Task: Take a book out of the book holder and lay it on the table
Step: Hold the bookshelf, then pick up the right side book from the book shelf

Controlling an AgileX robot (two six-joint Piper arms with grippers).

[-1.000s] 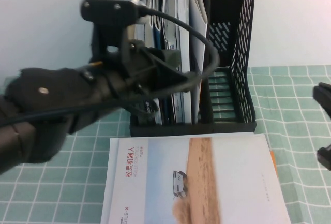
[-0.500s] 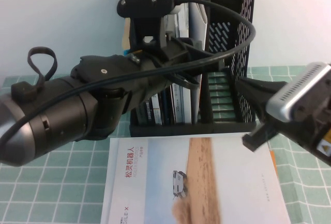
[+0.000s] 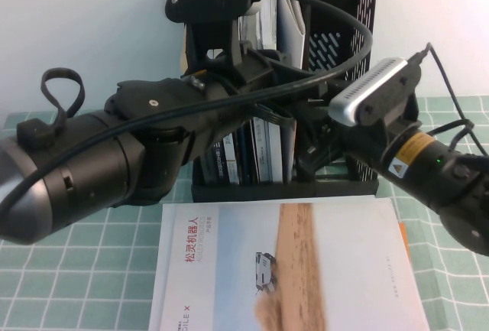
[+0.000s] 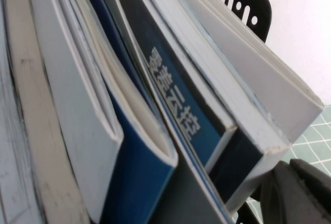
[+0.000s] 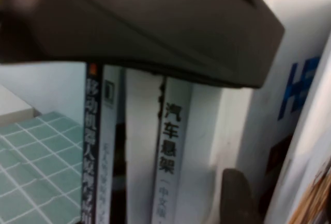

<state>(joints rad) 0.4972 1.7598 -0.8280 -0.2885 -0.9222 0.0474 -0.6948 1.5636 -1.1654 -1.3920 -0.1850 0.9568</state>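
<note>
**Both arms at the rack, one book already down**

The left gripper (image 3: pixel 279 113) is pushed in among the upright books in the book holder (image 3: pixel 361 79). The right gripper (image 3: pixel 309 161) noses in from the right, at the rack's emptier right-hand slots. I cannot tell whether either one is open or closed, since the arms' own bodies cover the tips.

Now look nearer. The book (image 3: pixel 348 270), with its sand strip, small vehicle and red title, lies flat and face up on the tabletop (image 3: pixel 76 270), just in front of the rack. By my reading the laying-down is done for that one, and this is a fresh reach into the rack. The next move calls for singling out one thin cover from its tightly packed neighbours and getting a grip without dragging the others along.

The high view gives the layout but hides the contact. The left wrist view sits right against the fanned page edges and a blue cover (image 4: pixel 181 115) with white characters. The right wrist view shows pale spines (image 5: pixel 170 151) with printed titles, under a dark blurred bar.
</note>
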